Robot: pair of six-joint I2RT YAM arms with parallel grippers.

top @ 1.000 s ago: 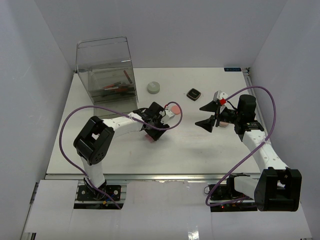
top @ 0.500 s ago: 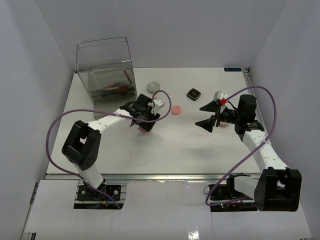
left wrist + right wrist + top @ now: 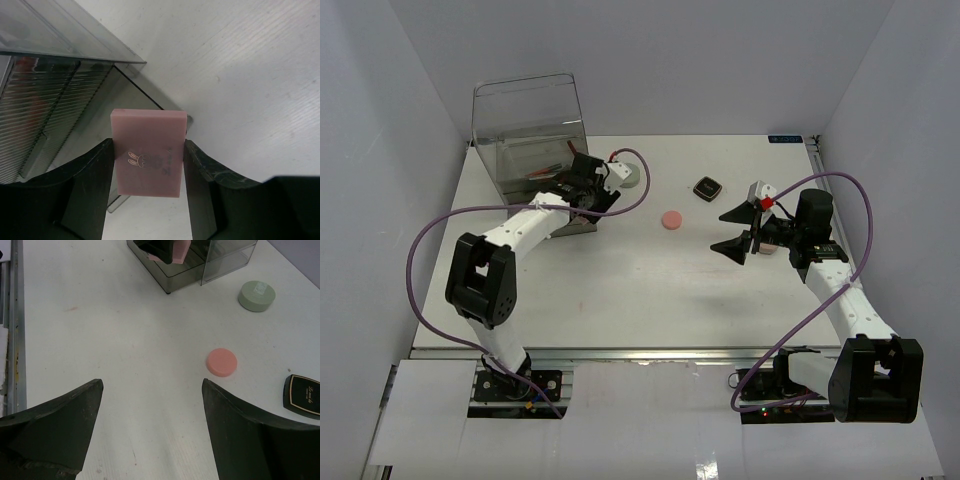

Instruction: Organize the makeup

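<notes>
The left fingers (image 3: 90,180) are clamping the pink square compact (image 3: 148,150) above the open drawer (image 3: 172,277) of the drawer box (image 3: 525,125), long axis pointing into it; the right fingers (image 3: 55,425) are hanging spread, empty, well away.

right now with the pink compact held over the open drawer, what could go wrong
1. The left gripper pinches the pink compact by its side edges, and the compact's far end sits right over the front corner of the drawer. Released here, it might catch the rim and tip onto the table.
2. The left arm's purple cable loops right by the round jar. Further moves could nudge the jar.
</notes>
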